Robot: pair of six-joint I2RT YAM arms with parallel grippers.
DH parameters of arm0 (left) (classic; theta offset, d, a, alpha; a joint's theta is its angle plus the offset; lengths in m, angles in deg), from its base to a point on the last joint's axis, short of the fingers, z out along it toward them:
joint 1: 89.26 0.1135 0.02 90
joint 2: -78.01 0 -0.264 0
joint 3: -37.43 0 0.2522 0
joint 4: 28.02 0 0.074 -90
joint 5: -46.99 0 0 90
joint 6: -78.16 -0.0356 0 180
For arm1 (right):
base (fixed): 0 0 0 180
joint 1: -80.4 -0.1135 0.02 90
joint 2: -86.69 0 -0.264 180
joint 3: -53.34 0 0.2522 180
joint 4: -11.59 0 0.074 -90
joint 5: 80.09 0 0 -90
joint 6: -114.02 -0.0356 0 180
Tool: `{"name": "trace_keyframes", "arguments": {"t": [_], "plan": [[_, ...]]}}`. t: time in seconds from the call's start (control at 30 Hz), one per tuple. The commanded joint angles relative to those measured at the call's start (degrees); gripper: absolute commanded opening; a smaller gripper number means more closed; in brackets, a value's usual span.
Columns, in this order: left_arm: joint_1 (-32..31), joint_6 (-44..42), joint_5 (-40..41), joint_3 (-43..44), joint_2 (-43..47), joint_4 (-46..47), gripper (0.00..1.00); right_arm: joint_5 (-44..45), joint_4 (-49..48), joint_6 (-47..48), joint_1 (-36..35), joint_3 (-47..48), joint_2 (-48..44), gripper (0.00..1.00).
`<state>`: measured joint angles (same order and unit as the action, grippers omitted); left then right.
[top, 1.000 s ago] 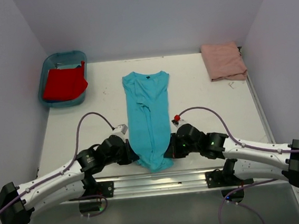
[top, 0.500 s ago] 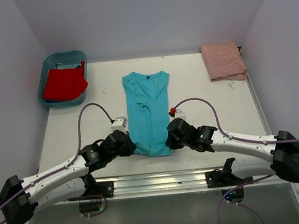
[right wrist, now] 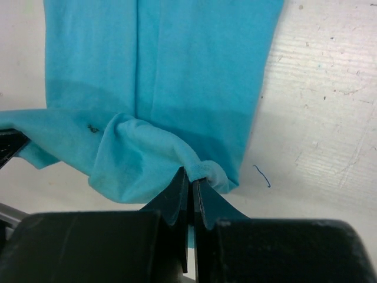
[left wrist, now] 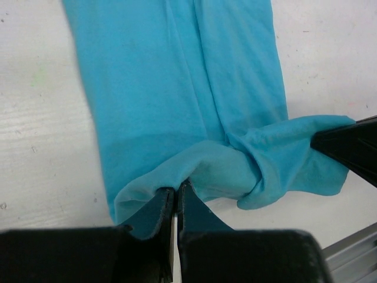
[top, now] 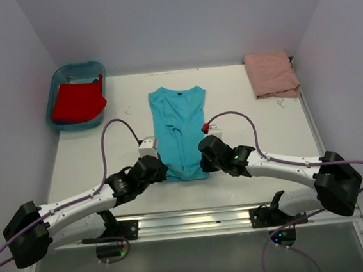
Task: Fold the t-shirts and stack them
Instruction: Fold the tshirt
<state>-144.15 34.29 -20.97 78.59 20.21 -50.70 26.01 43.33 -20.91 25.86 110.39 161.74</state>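
The turquoise t-shirt (top: 179,126) lies in a long narrow strip down the middle of the table, neck label at the far end. My left gripper (top: 162,171) is shut on its near left hem corner (left wrist: 177,177). My right gripper (top: 202,163) is shut on its near right hem corner (right wrist: 203,171). Both hold the hem lifted and carried up over the strip. The pale salmon-pink t-shirt (top: 271,74) lies folded at the far right corner. The red t-shirt (top: 77,102) lies in the blue tub (top: 60,77) at the far left.
The metal rail (top: 196,219) runs along the near table edge. White walls stand close on the left, right and far sides. A small pen mark (right wrist: 262,175) is on the table by the right hem.
Both grippers have moved away from the near edge with the hem, so the shirt's near end now lies folded farther up the strip.
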Motion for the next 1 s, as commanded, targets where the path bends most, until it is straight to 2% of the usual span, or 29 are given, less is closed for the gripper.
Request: {"name": "trace_keyframes", "arguments": {"t": [0.0,0.2,0.37,0.4,0.43,0.47,0.5,0.53,0.57,0.67,0.83,0.97], "plan": [[-0.13,-2.36,4.76,0.37,-2.31,6.46,0.00,3.06,-2.60,2.38,1.28,3.12,0.71,0.00],[3.03,-6.12,3.81,1.08,-6.00,13.04,0.00,2.80,-3.21,3.09,5.14,5.93,3.95,0.00],[14.01,-11.84,-2.96,5.20,-12.58,20.69,0.00,3.76,-2.77,2.30,10.24,13.74,12.91,0.00],[15.50,-14.03,-4.36,9.30,-16.34,22.01,0.00,4.64,-2.77,1.86,12.07,15.67,15.02,0.07],[18.74,-15.18,-5.07,11.60,-18.64,22.89,0.09,5.69,-2.42,1.77,13.31,20.30,20.00,0.25],[20.25,-16.24,-5.95,14.15,-23.28,23.95,0.32,5.44,-1.99,1.60,14.72,22.96,22.31,0.40],[22.09,-16.59,-7.52,20.70,-25.67,22.57,0.56,5.09,-1.11,0.90,16.99,25.68,24.77,0.65],[25.24,-16.16,-8.15,23.99,-27.35,20.55,0.88,4.82,0.55,0.89,17.62,29.97,26.36,0.74],[26.32,-15.81,-8.77,26.45,-28.32,19.23,1.00,6.13,1.09,0.89,17.80,31.32,27.86,0.80],[27.47,-15.98,-11.66,27.37,-25.01,19.73,1.00,6.40,-0.65,1.33,17.63,28.89,24.38,0.82],[27.38,-15.02,-14.92,19.11,-14.90,21.41,1.00,4.48,-6.01,2.73,17.54,17.65,15.49,0.85],[27.30,-12.65,-19.14,14.09,-9.88,18.87,1.00,-2.80,-9.35,5.20,17.19,12.62,9.69,0.76]]}}
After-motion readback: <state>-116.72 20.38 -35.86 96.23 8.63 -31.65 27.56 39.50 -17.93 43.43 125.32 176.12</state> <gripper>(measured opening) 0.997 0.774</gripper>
